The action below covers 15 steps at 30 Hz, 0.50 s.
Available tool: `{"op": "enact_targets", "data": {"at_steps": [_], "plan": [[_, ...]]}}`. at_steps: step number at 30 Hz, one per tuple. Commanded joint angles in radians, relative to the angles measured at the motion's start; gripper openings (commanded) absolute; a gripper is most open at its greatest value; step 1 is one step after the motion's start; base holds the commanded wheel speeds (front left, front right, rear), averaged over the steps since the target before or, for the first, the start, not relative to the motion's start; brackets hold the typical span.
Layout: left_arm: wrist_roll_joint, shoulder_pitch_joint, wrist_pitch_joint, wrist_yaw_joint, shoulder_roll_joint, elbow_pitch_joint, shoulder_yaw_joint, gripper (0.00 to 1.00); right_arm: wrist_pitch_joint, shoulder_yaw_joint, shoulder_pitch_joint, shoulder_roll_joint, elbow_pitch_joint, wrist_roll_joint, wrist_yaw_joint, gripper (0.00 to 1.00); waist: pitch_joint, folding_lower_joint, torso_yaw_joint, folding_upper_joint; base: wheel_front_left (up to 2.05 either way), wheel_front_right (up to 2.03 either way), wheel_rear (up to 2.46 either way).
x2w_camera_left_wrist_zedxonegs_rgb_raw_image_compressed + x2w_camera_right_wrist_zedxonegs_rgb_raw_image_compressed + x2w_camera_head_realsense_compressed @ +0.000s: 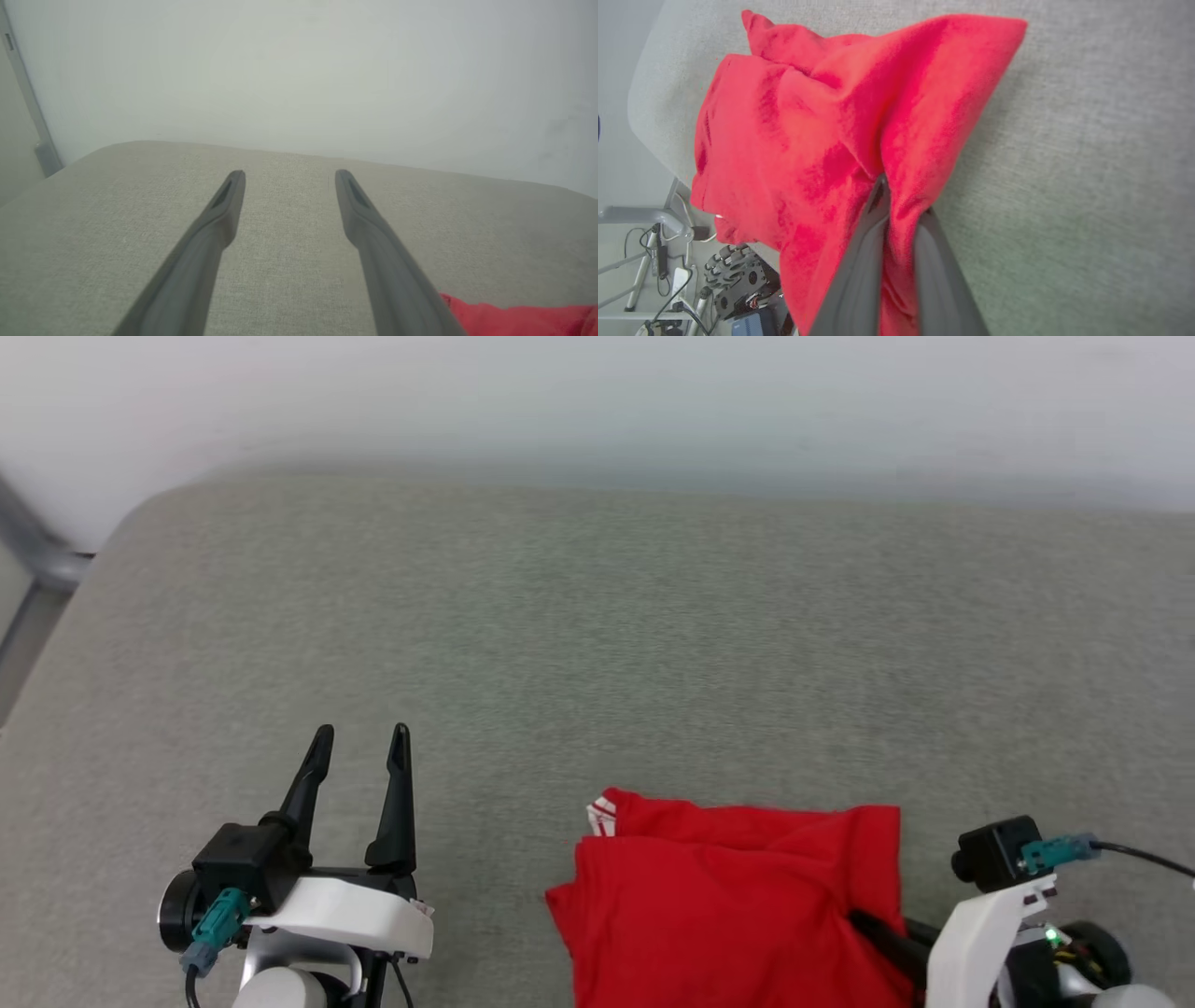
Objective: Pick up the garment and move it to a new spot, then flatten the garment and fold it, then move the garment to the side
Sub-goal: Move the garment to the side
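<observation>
**Right fingers pinched on garment; left idle**

We note the right gripper (pixel 901 198) with fingers nearly together, clamped on a raised fold at the garment's (pixel 808 140) right-hand edge. Cloth bunches between and around them. We judge this to be the pick grasp for step one, carrying the garment to a new spot.

The left gripper (pixel 362 737) hovers over bare worktop (pixel 597 616) to the garment's left. Its fingers are wide and hold nothing, apparently kept clear until flattening needs a second arm.

The garment lies at the worktop's near edge, right of centre, its lower part cut off in the head view. It is bright red, loosely doubled over, with soft creases. A small red-and-white striped trim (pixel 602 817) peeks out at its far left corner.
</observation>
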Motion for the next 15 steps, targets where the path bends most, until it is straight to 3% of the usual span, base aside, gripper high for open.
{"op": "enact_targets", "data": {"at_steps": [1,8,15], "plan": [[0.013,0.012,-0.002,-0.002,0.002,-0.018,0.006,1.0,0.019,-0.007,-0.01,-0.03,-0.029,-0.024,-0.001,0.0,0.003,-0.0001,-0.076,0.0,0.0,0.0,0.0],[0.036,0.007,-0.002,-0.011,0.006,-0.052,0.009,1.0,0.055,-0.085,-0.014,-0.079,-0.102,-0.069,-0.001,0.0,0.041,-0.0001,-0.262,0.0,0.0,0.0,0.0],[0.051,-0.03,-0.001,-0.018,0.019,-0.077,0.006,1.0,0.04,-0.117,-0.055,-0.066,-0.105,-0.081,-0.001,0.0,0.102,-0.0001,-0.416,0.0,0.0,0.0,0.0]]}}
